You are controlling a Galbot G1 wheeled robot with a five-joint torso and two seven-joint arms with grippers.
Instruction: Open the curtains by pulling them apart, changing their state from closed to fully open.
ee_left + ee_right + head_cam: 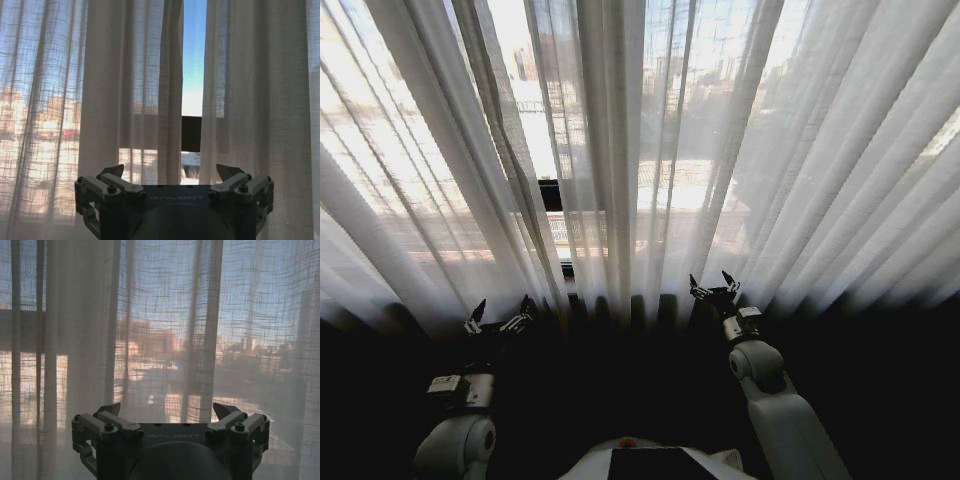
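The sheer white pleated curtains (620,150) hang across the whole window, nearly closed. A narrow gap (550,195) between the two panels sits left of centre; the left wrist view looks at that gap (192,100) between the left panel (125,90) and the right panel (250,90). My left gripper (500,315) is open, low and just short of the fabric near the gap, its fingertips (115,171) apart with nothing between them. My right gripper (713,285) is open too, facing the right panel (165,330) with its fingertips (224,410) spread and free.
A black window frame bar (191,132) shows through the gap, with sky and buildings beyond. The area below the curtain hem is dark. My torso (655,462) is at the bottom of the head view.
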